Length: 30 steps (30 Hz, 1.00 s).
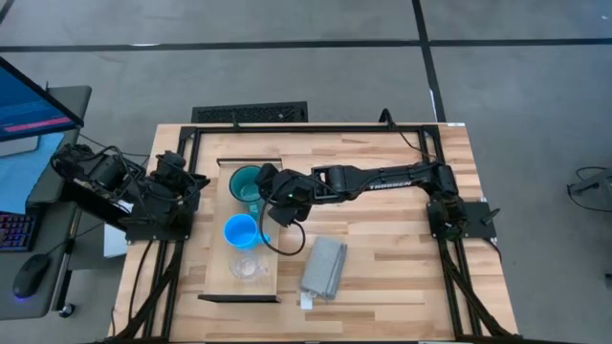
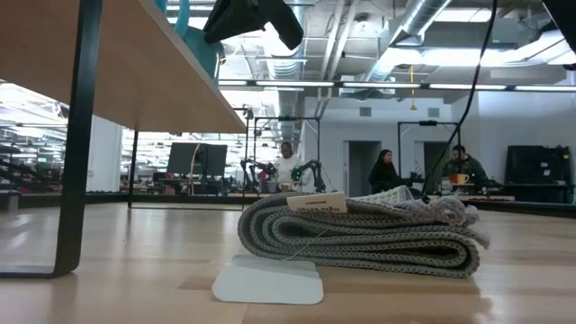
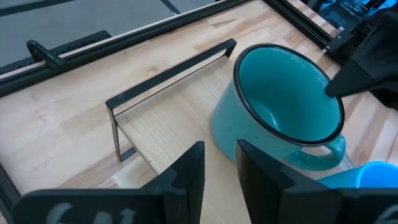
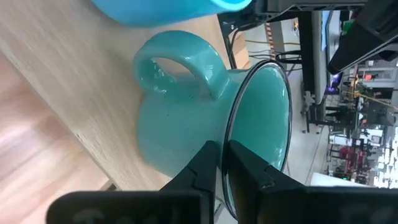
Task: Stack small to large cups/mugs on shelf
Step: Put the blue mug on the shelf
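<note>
The slatted wooden bench (image 1: 382, 220) carries a pale shelf (image 1: 218, 277) and a folded grey cloth (image 1: 323, 269) beside it. On the shelf stand in a row a teal mug (image 1: 247, 183), a blue mug (image 1: 240, 230) and a clear cup (image 1: 247, 268).

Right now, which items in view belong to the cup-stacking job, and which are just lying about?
Job items:
- teal mug, rim pinched by the right gripper
- blue mug
- clear cup
- shelf

Lying about:
- folded grey cloth
- white tag in front of the cloth
</note>
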Motion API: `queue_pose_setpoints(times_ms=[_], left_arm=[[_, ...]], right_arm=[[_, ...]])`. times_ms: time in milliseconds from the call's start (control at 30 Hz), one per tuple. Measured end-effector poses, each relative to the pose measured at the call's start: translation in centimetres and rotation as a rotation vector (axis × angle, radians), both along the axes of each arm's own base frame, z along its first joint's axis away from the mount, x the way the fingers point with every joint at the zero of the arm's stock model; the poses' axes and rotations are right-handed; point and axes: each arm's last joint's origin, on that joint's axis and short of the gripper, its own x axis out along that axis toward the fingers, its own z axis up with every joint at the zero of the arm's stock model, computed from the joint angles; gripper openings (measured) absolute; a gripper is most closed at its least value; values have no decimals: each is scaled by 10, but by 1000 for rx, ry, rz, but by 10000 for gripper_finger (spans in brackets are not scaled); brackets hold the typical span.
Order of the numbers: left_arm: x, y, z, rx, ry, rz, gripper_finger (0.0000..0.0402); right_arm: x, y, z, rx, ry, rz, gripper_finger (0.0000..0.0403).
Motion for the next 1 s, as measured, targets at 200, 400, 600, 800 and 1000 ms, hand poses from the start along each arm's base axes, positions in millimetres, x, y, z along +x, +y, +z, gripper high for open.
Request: queue_pose_setpoints(times_ms=[200, 400, 600, 800, 1000], left_arm=[[0, 0, 0, -19, 3, -6, 82], [0, 0, 0, -19, 3, -6, 82], [0, 0, 0, -19, 3, -5, 82], [0, -1, 0, -25, 6, -10, 82], [0, -1, 0, -23, 7, -12, 82]], right_arm=[[0, -9, 0, -41, 13, 12, 51], [1, -17, 0, -66, 22, 15, 51], [-1, -28, -1, -119, 62, 35, 51], [-2, -33, -1, -119, 70, 27, 51], [-2, -32, -1, -72, 58, 10, 51]])
